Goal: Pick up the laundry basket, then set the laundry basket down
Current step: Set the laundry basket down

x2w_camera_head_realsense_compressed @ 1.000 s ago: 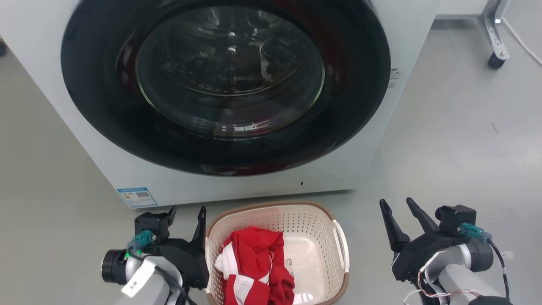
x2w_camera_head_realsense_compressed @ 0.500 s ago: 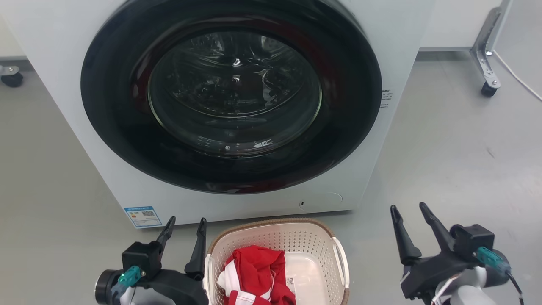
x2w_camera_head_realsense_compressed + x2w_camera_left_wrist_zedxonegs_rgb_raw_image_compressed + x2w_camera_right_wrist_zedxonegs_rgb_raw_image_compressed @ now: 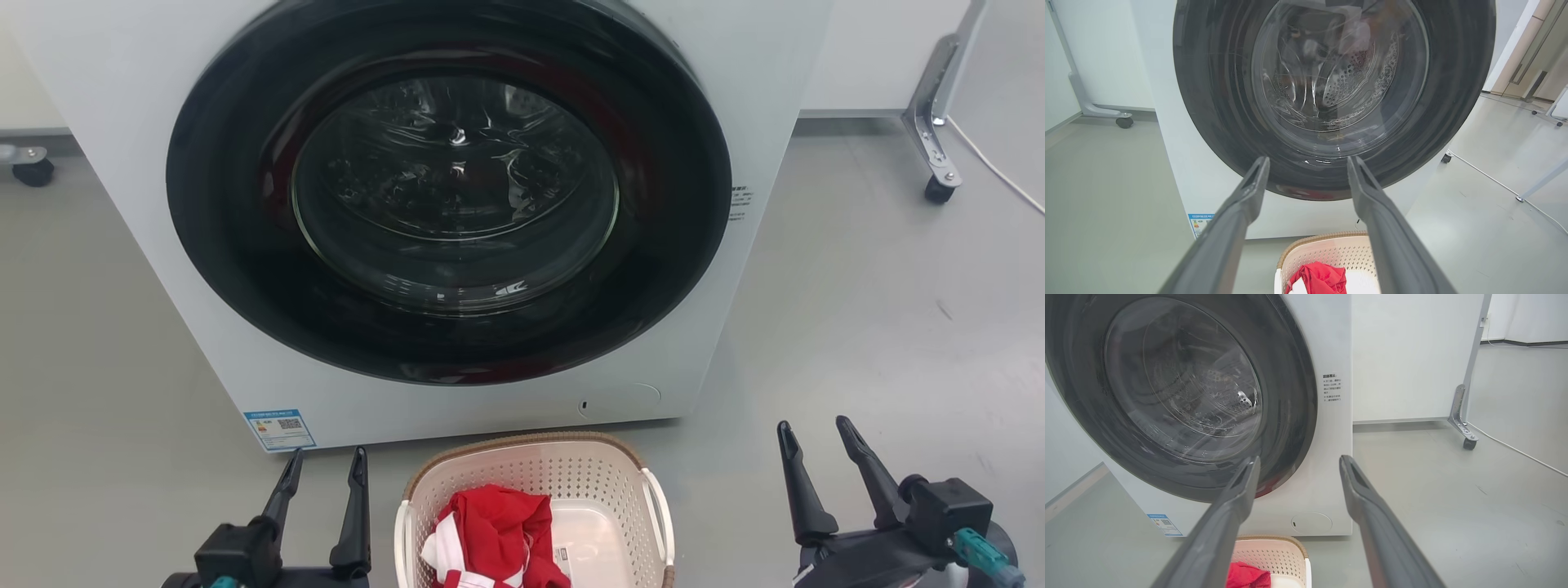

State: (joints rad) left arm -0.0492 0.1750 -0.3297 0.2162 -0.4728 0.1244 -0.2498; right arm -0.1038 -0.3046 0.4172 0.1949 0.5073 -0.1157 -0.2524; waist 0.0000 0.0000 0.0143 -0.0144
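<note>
Laundry basket (image 3: 535, 467), near end cut off below, holds a red garment (image 3: 490, 531).

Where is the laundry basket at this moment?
In the head view the laundry basket stands on the floor at bottom centre, just before the washing machine, between the left gripper and the right gripper.

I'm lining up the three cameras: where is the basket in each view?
Head view: basket at bottom centre.
Left wrist view: basket at the bottom edge, just right of centre.
Right wrist view: basket at the bottom edge, left of centre.
Shared landmark: the blue label.
</note>
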